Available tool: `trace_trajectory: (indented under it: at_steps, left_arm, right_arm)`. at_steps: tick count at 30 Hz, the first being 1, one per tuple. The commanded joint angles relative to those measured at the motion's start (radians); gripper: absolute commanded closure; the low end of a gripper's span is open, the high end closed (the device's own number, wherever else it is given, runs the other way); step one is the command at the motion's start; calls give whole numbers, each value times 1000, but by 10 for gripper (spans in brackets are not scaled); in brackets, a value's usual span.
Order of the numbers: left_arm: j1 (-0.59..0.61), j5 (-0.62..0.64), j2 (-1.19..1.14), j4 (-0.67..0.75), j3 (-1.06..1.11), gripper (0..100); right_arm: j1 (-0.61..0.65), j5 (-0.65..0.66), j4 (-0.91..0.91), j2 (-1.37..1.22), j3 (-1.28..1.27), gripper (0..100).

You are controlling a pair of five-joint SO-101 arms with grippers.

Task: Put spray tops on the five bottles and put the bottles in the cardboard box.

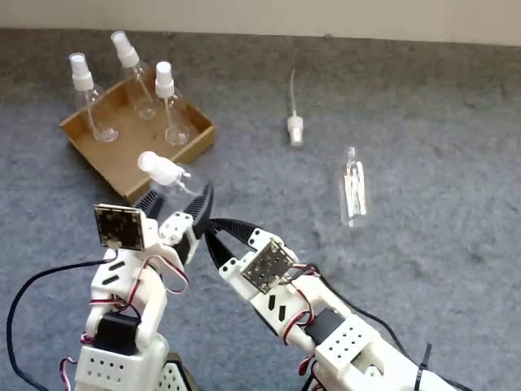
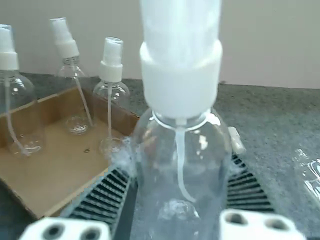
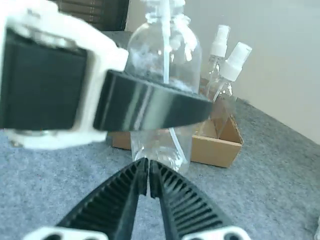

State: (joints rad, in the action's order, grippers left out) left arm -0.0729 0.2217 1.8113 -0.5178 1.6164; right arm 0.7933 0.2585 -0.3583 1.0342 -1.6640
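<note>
My left gripper [image 1: 175,195] is shut on a clear bottle [image 1: 167,173] fitted with a white spray top, held just off the front corner of the cardboard box [image 1: 199,140]. The left wrist view shows that bottle [image 2: 180,165] upright between the ribbed fingers [image 2: 102,197]. Three capped bottles [image 1: 91,102] [image 1: 137,77] [image 1: 171,106] stand inside the box. A loose spray top [image 1: 295,126] and an uncapped bottle [image 1: 352,194] lie on the carpet to the right. My right gripper [image 1: 212,235] is shut and empty, close beside the left gripper; its tips [image 3: 148,175] sit near the held bottle [image 3: 162,50].
Grey carpet covers the table. The box [image 2: 55,170] sits at the far left, with its open floor toward the front. The two arms' grippers are nearly touching in the near middle.
</note>
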Motion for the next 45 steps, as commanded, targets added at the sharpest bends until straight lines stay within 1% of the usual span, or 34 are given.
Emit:
trace_trajectory:
  at_steps: [1,4,9,11,14,16,19,24,30,32,35,45]
  left_arm:
    - [85,8,16,37,-85,892]
    - [143,8,15,41,-107,890]
    - [208,5,15,41,-154,888]
    - [228,-41,13,54,-179,888]
    - [239,-124,10,121,-185,888]
    - [239,-158,-21,149,-194,889]
    - [240,-186,-134,157,-251,890]
    - [297,-180,-381,164,-409,891]
    - [349,-184,-588,170,-519,888]
    - [363,-184,-645,227,-526,888]
    - [374,-184,-745,358,-521,888]
    - [367,-184,-1130,677,-532,888]
  right_arm:
    - [-1,15,33,16,-128,993]
    - [-1,15,33,16,-128,993]
    - [-2,15,36,10,-128,993]
    - [-2,15,70,12,-128,993]
    - [-2,15,107,16,-128,993]
    - [-2,15,111,16,-128,993]
    - [-2,15,116,16,-128,993]
    - [-8,15,117,15,-128,993]
    - [-108,15,111,16,-128,993]
    - [-116,15,110,16,-128,993]
    - [-116,15,111,16,-128,993]
    - [-119,15,114,16,-128,993]
